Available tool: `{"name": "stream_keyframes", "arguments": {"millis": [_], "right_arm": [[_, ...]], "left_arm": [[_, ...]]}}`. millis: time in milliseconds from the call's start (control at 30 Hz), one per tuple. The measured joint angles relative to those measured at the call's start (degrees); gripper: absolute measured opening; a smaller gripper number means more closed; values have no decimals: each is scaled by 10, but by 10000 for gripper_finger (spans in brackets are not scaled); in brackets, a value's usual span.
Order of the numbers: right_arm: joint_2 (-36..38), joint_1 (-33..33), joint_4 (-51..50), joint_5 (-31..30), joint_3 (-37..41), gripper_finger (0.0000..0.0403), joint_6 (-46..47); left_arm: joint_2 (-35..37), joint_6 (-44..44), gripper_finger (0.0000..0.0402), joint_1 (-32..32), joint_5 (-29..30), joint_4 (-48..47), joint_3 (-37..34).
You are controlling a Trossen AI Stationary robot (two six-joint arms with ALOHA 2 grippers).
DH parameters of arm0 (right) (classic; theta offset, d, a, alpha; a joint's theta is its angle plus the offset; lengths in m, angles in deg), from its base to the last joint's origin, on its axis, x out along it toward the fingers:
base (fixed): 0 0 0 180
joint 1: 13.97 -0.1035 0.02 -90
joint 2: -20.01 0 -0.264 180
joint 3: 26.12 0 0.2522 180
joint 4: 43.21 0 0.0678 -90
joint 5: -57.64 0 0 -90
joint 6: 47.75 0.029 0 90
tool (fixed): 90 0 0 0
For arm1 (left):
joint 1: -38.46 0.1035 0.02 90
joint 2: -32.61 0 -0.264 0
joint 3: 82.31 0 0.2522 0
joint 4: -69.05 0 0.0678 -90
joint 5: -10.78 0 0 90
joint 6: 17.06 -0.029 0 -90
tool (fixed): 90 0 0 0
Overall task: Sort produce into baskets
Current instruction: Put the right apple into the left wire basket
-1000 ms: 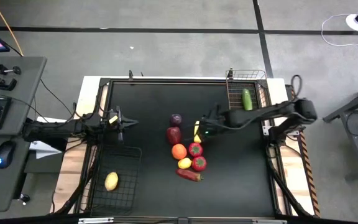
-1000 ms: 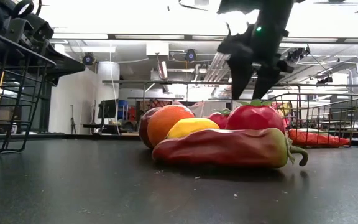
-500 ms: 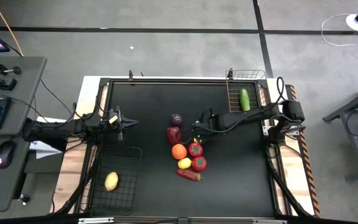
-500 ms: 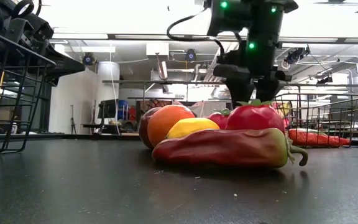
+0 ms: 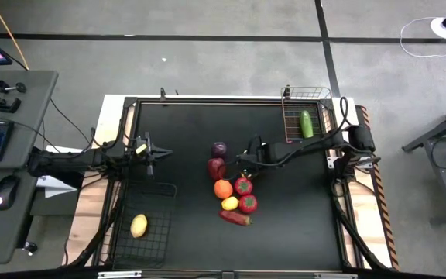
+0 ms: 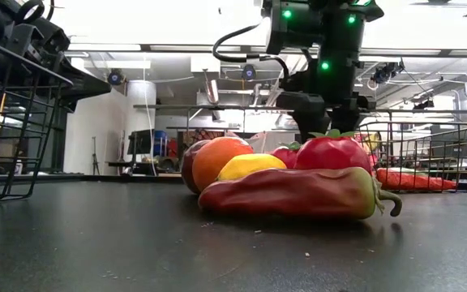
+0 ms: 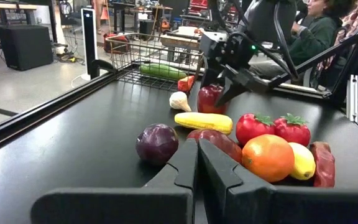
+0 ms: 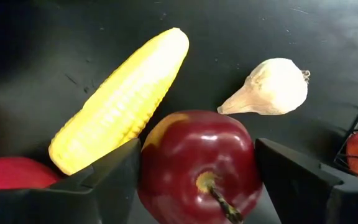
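Observation:
The produce lies in a heap at the table's middle. It includes a dark red apple (image 8: pixel 197 165), a corn cob (image 8: pixel 123 99), a garlic bulb (image 8: pixel 272 87), a purple round one (image 7: pixel 157 143), tomatoes (image 7: pixel 255 127), an orange (image 7: pixel 268 157) and a red pepper (image 6: pixel 290 193). My right gripper (image 5: pixel 245 161) points steeply down at the heap's far side. It is open, with one finger on each side of the apple, which rests on the table. My left gripper (image 5: pixel 150 151) waits shut at the table's left. My right gripper comes at the apple from above with a finger (image 8: pixel 104 186) close by each of the apple's two sides (image 8: pixel 151 168). I cannot tell whether they touch it. The apple sits on the table, stem up.
The light wire basket (image 5: pixel 320 97) at the far right corner holds a green cucumber (image 5: pixel 307 124). The dark wire basket (image 5: pixel 161 198) at the near left holds a yellow piece (image 5: pixel 138 225). Corn and garlic lie right beside the apple.
My right gripper has come down and a little toward the table's left, tipping more steeply downward, until its fingers stand around the apple behind the tomatoes. The produce has stayed where it was.

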Motion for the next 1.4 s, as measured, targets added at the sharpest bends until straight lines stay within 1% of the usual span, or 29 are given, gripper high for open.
{"name": "stream_keyframes", "arguments": {"millis": [133,200,333,400,433,500,567,633,700,800,967,1100,1133,1200,1300,1400], "right_arm": [[11,-3,-28,-3,-18,249,-2],[22,-10,-44,-22,-42,230,-12],[61,-25,-22,-88,-116,224,-47],[65,-32,31,-114,-150,223,-88],[66,-35,68,-118,-163,224,-115],[69,-38,170,-94,-184,228,-173],[65,-43,287,-41,-189,230,-218],[51,-48,395,21,-185,232,-238],[26,-55,482,77,-183,232,-257],[-14,-69,586,134,-183,233,-262],[-102,-86,721,174,-183,235,-220],[-150,-91,836,179,-183,235,-203],[-157,-93,855,182,-183,236,-203],[-168,-95,862,183,-183,236,-210],[-173,-97,840,180,-183,240,-225],[-172,-95,822,181,-183,259,-238]], "left_arm": [[0,0,0,0,0,0,0],[0,0,0,0,0,0,0],[0,0,0,0,0,0,0],[0,0,0,0,0,0,0],[0,0,0,0,0,0,0],[0,0,0,0,0,0,0],[0,0,0,0,0,0,0],[0,0,0,0,0,0,0],[0,0,0,0,0,0,0],[0,0,0,0,0,0,0],[0,0,0,0,0,0,0],[0,0,0,0,0,0,0],[0,0,0,0,0,0,0],[0,0,0,0,0,0,0],[0,0,0,0,0,0,0],[0,0,0,0,0,0,0]]}}
